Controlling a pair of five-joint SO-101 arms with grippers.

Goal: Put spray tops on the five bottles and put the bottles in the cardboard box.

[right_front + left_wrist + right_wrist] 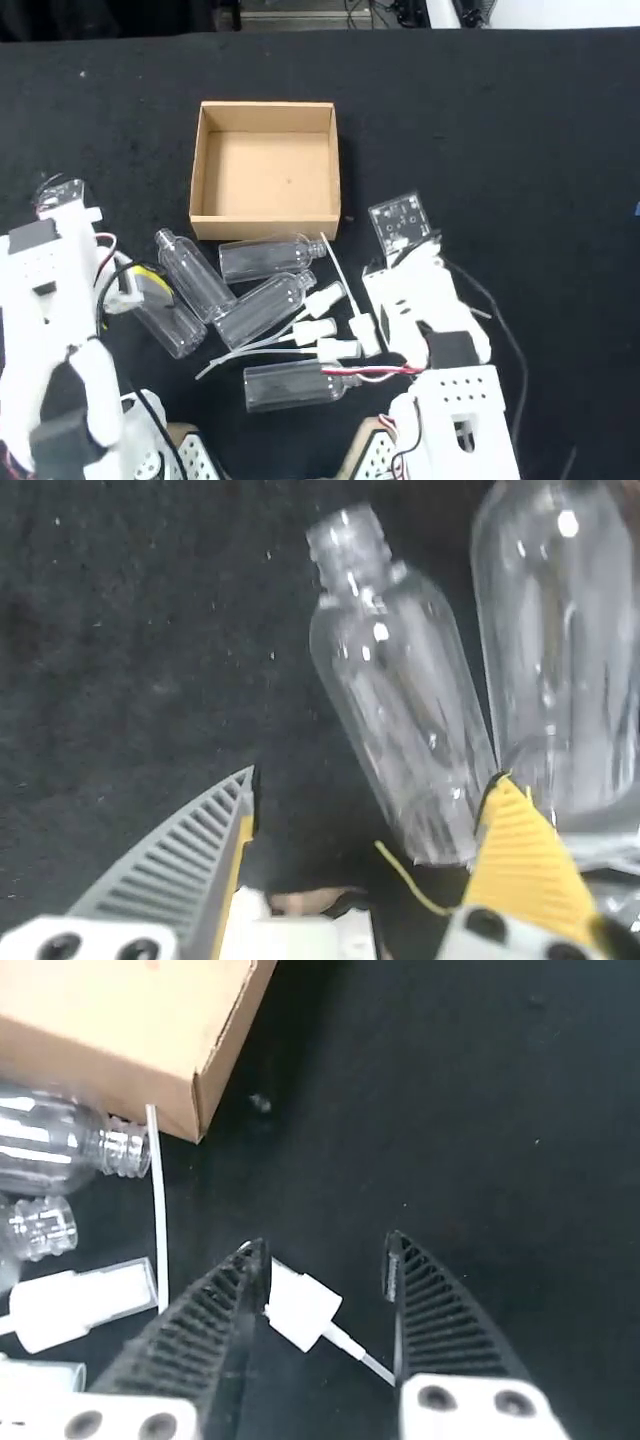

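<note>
Several clear capless bottles [262, 305] lie in a loose cluster in front of the cardboard box [265, 170]. White spray tops [318, 328] with thin tubes lie among them. My left gripper [140, 290] hangs open over the leftmost bottle [400, 700], whose base sits between its grey and yellow fingers [374, 778]. My right gripper [370, 322] is open and low over the table, and one spray top [300, 1305] lies between its fingers [325, 1247] without being clamped. The box is empty.
A second bottle [560, 630] lies close beside the one at my left gripper. A box corner [200, 1100], two bottle necks [120, 1145] and another spray top [80, 1305] lie near my right gripper. Black tabletop stretches right of the box.
</note>
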